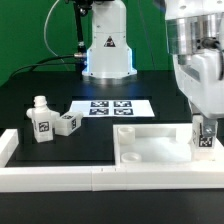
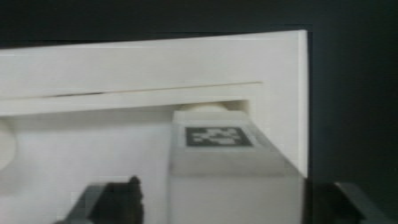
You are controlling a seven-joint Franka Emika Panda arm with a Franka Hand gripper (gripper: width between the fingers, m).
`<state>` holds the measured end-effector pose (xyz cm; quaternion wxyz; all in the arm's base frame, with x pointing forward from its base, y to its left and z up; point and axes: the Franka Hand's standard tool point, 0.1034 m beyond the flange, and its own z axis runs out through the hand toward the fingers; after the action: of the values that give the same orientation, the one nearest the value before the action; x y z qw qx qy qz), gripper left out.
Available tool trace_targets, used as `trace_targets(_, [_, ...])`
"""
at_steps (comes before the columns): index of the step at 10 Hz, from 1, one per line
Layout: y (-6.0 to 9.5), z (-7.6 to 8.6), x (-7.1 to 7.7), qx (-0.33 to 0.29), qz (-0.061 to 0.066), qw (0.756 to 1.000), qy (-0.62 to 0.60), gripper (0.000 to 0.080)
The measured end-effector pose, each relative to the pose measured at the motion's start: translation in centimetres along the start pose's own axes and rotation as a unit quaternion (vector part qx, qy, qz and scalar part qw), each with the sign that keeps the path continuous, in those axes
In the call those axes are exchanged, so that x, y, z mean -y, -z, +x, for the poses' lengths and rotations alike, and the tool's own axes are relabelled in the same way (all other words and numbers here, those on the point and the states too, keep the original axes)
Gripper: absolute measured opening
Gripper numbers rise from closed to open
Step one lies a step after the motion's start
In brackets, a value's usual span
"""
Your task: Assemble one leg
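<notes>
A small white leg (image 1: 205, 138) with a black-and-white tag stands upright at the corner of the large white tray-like part (image 1: 150, 150) on the exterior view's right. My gripper (image 1: 205, 128) is straddling it from above. In the wrist view the leg (image 2: 228, 150) lies between the two dark fingers (image 2: 118, 200), with a narrow gap showing on each side, so the gripper (image 2: 237, 208) reads as open around it. The tray-like part (image 2: 107, 80) fills the view behind. The leg's lower end is hidden.
Two more tagged white legs (image 1: 40, 118) (image 1: 68, 122) sit on the black table at the exterior view's left. The marker board (image 1: 112, 107) lies behind the tray-like part. A white raised rim (image 1: 50, 178) runs along the front. The robot base (image 1: 108, 50) stands at the back.
</notes>
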<state>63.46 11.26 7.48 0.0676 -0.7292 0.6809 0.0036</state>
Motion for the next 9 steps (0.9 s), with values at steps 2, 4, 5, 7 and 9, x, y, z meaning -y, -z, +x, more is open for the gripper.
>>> trace_targets(2, [0.1,-0.3,0.1,0.002,-0.012,0.976,0.215,0.0622])
trace_targets(4, [0.0,-0.9,-0.3,0.007,-0.023,0.962,0.272,0.0641])
trace_targets(5, [0.0,-0.8,-0.2,0.008,-0.023,0.948,0.316,0.0648])
trace_targets(7, [0.0,-0.5,-0.2,-0.011,-0.034,0.880,0.473,0.0649])
trace_targets(9, [-0.3,0.3,0.8,-0.033,-0.023,0.781,0.623,0.0649])
